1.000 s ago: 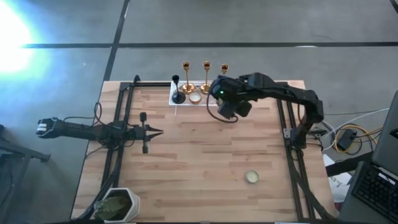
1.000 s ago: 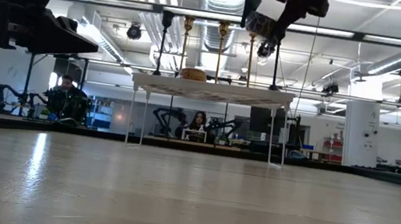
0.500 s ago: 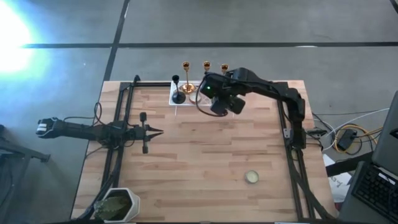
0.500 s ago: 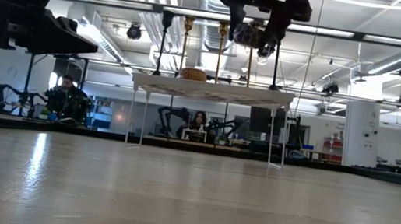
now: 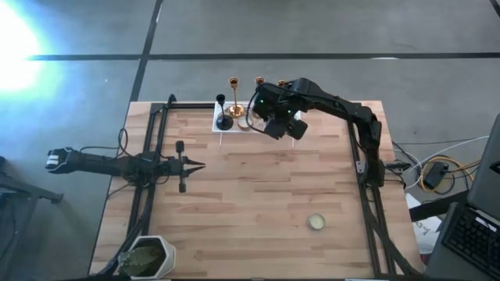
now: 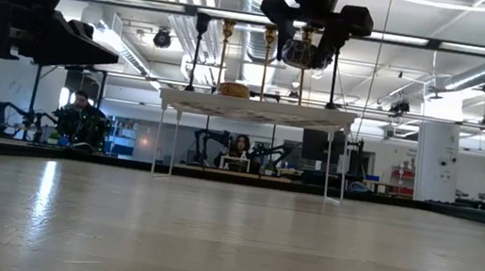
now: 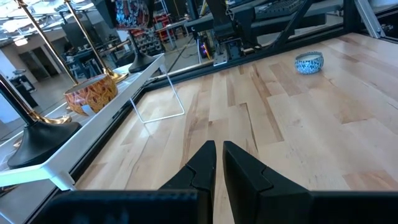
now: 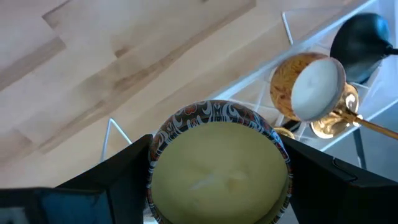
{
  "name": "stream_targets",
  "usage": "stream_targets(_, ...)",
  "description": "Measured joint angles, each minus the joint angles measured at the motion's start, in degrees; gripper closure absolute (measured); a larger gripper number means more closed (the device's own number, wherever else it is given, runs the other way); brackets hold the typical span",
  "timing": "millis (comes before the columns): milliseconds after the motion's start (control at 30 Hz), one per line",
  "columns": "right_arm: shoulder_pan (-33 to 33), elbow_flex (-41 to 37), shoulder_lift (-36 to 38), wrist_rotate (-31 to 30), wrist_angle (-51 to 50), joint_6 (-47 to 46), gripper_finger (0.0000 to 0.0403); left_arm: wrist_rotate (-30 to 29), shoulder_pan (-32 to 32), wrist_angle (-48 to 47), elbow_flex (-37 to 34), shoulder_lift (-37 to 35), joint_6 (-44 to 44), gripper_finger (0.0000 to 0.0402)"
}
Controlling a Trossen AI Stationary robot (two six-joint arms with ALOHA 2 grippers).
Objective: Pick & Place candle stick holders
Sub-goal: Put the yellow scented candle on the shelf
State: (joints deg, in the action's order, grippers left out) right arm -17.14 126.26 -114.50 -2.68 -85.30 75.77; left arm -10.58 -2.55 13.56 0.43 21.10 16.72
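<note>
From above, the right claw (image 5: 275,125) is seen over the white tray (image 5: 219,119) at the bench's (image 5: 258,195) far edge, beside gold sticks (image 5: 233,97); another cup (image 5: 316,222) lies near the front, well apart. In the low view, the tray stands raised on wire legs. In the left wrist view, the left claw (image 7: 217,163) is held closed and empty. In the right wrist view, a patterned round cup (image 8: 219,163) is gripped between the fingers (image 8: 118,180), above the tray.

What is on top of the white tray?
On the white tray stand a patterned cup, gold sticks and a black holder. The right gripper with its cup covers the rest.
</note>
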Motion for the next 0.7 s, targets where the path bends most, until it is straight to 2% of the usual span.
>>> stream_targets(700,-2.58,-0.65,-0.9,6.05,0.65,-0.28,0.0113,0.01,0.0,0.07,0.0,0.02,0.01,0.0368)
